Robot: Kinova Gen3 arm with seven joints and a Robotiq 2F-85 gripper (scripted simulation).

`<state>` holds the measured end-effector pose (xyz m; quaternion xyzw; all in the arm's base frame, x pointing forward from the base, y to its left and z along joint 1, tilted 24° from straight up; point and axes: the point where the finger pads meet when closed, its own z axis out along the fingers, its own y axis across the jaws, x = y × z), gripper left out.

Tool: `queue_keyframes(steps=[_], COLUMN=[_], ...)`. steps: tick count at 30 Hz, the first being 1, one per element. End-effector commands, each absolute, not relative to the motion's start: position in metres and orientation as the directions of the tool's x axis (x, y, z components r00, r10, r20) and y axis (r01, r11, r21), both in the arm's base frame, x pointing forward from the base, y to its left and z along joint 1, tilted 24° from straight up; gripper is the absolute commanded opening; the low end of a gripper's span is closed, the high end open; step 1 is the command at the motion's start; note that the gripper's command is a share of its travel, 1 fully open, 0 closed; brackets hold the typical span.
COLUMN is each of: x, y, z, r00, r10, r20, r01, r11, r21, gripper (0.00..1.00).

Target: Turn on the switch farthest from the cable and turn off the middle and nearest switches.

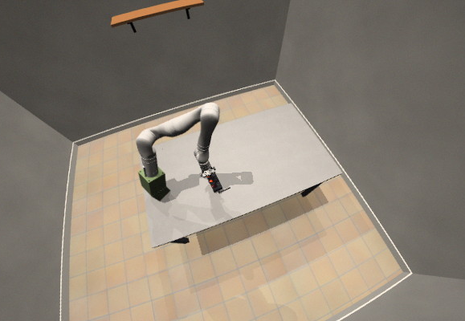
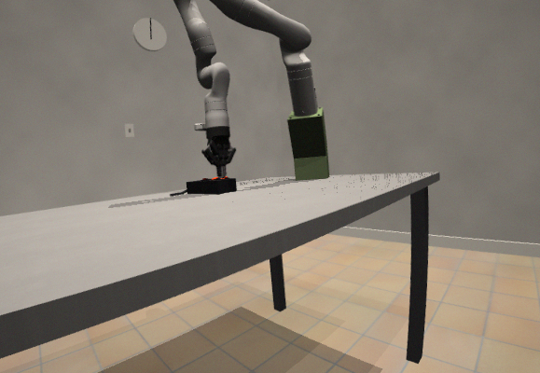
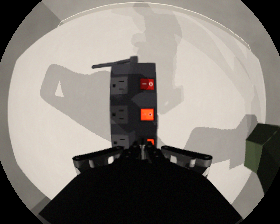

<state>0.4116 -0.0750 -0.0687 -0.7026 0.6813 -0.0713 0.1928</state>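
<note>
A black power strip [image 1: 214, 184] [image 2: 211, 186] [image 3: 124, 106] lies flat on the grey table [image 1: 276, 144] [image 2: 204, 224] [image 3: 58, 116], right way up. Its short cable [image 1: 226, 188] [image 2: 178, 192] [image 3: 111, 64] leaves the end away from my gripper. In the wrist view the switch nearest the cable [image 3: 148, 84] looks dark red. The middle switch [image 3: 147, 113] glows bright orange. The switch farthest from the cable [image 3: 149, 141] is partly hidden under my fingertips. My gripper [image 1: 207, 174] [image 2: 222, 176] [image 3: 142, 143] is shut, empty, pointing straight down with its tips at that farthest switch.
The arm's green base block [image 1: 153, 182] [image 2: 309, 145] [image 3: 264, 145] stands on the table near its edge, beside the strip. A wooden shelf [image 1: 157, 12] and a wall clock [image 2: 149, 34] hang far off on the walls.
</note>
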Motion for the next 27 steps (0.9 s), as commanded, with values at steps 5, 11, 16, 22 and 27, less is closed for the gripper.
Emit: queue_keyframes(steps=[5, 11, 16, 22, 27], x=[0.411, 0.41, 0.408, 0.402, 0.398], y=[-0.075, -0.075, -0.076, -0.079, -0.081], z=[-0.069, -0.068, -0.062, -0.046, -0.036], r00=[0.061, 0.061, 0.061, 0.061, 0.061], r10=[-0.985, -0.985, -0.985, -0.985, -0.985], r20=[-0.163, -0.163, -0.163, -0.163, -0.163], r01=[-0.931, -0.931, -0.931, -0.931, -0.931], r11=[0.003, 0.003, 0.003, 0.003, 0.003], r21=[-0.366, -0.366, -0.366, -0.366, -0.366], gripper=[0.0, 0.0, 0.0, 0.0, 0.0])
